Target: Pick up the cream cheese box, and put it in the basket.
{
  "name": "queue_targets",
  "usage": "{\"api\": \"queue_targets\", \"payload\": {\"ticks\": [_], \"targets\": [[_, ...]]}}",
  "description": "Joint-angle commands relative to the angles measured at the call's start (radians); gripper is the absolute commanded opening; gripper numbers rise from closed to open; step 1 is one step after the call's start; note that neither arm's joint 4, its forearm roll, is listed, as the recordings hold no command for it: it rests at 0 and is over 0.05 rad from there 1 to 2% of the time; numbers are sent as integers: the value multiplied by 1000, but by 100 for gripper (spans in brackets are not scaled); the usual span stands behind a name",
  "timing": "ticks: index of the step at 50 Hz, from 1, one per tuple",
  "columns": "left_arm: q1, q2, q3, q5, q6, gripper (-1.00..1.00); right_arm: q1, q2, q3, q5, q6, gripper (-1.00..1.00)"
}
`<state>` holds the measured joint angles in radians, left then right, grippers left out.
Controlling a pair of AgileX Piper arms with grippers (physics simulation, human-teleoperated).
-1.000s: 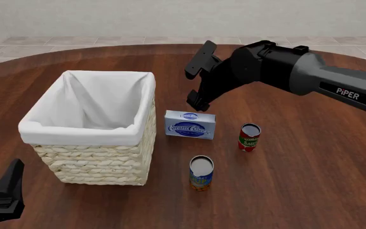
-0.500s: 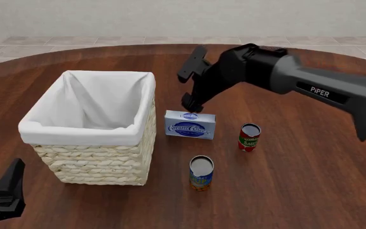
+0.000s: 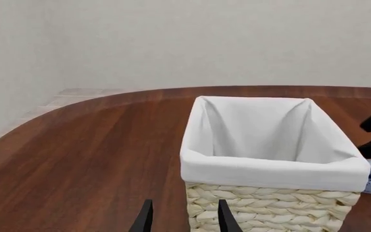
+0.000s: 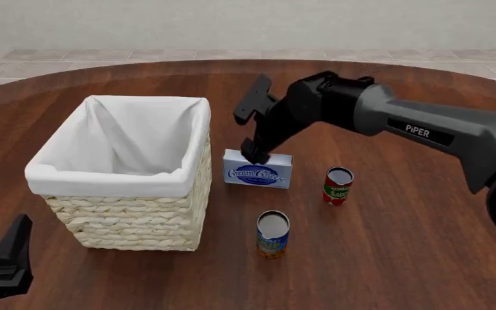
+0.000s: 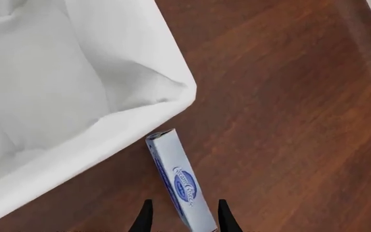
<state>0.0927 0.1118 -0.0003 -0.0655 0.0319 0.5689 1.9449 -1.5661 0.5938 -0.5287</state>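
My right gripper (image 4: 250,132) hangs spread right above the cream cheese box (image 4: 258,169), and in my right wrist view its fingers (image 5: 143,218) straddle the carton's thin top edge with bare wood on both sides. The basket (image 4: 136,213) crowds the box's left: only a narrow strip of table separates its wicker wall from the carton. To the right there is more room before the red can (image 4: 338,186), and the second can (image 4: 272,234) stands nearer me, in front of the box. The basket's mouth gapes upward with nothing over it. My left gripper (image 3: 181,220) sits low, near the basket's near wall, with open tabletop to its left.
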Motion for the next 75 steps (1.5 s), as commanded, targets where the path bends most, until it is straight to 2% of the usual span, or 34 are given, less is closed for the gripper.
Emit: {"api": "queue_targets", "payload": {"ticks": [1,35,75], "targets": [[0,-2,0,-1,0,100,-6,5,7,4,-8,100],[1,14,0,-7,7,100,-59,51,-17,17,-46,100],[2,33,0,-20,13,100,-64,95,13,-17,-33,100]]}}
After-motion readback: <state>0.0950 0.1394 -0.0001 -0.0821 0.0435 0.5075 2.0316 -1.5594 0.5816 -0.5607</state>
